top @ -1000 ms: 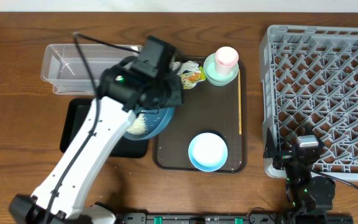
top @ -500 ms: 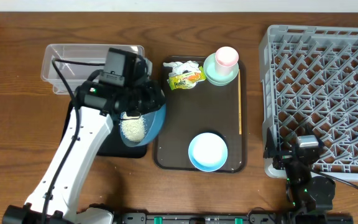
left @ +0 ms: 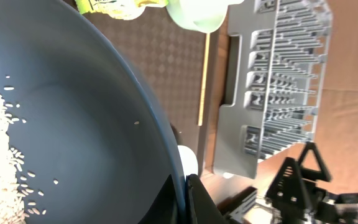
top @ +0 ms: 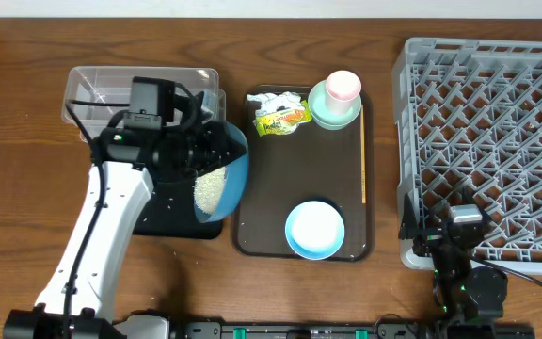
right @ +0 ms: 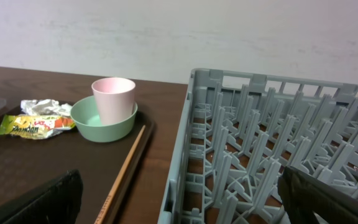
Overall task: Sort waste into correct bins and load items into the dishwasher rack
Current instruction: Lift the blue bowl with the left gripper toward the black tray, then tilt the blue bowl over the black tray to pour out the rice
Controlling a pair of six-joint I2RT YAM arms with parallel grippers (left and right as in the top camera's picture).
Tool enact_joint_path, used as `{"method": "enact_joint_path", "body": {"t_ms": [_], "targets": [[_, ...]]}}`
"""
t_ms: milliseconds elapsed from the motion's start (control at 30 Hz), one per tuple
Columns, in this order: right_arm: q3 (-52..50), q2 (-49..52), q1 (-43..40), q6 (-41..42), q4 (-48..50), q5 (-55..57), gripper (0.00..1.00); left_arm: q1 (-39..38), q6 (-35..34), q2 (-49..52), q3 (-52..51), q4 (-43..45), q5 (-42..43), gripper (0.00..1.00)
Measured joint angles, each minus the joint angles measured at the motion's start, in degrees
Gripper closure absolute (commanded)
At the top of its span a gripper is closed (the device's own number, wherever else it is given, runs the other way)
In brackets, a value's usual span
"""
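Your left end effector [left: 186, 196] is clenching the rim of the large dark-blue bowl [top: 233, 174], with one finger inside the wall and one outside. The bowl is tilting steeply above the shallow black tray [top: 158, 215], its open side turned toward the arm. The heap of white rice [top: 211, 191] is lying against the bowl's lower wall, just below the grip. A few loose grains are dotting the bowl's inner wall. The clear container [top: 102, 99] is sitting just behind that tray, partly under the arm.

Your right end effector [right: 179, 202] is hanging released, fingers wide apart and grasping nothing, at the near edge of the grey dishwasher rack [top: 487, 141].

On the brown serving tray [top: 262, 188], the yellow wrapper [top: 281, 118] and the crumpled tissue [top: 276, 98] are lying beside the mint-green bowl [top: 323, 115]. The pink cup [top: 343, 87] is standing in that bowl. The light-blue bowl [top: 314, 229] is sitting at the tray's near end, well apart from both end effectors.
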Motion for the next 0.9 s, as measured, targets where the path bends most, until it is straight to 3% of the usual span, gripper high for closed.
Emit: {"method": "enact_joint_path", "body": {"t_ms": [900], "targets": [[0.0, 0.0, 0.0, 0.0, 0.0, 0.0, 0.01, 19.0, 3.0, -0.2, -5.4, 0.1, 17.9, 0.94]]}}
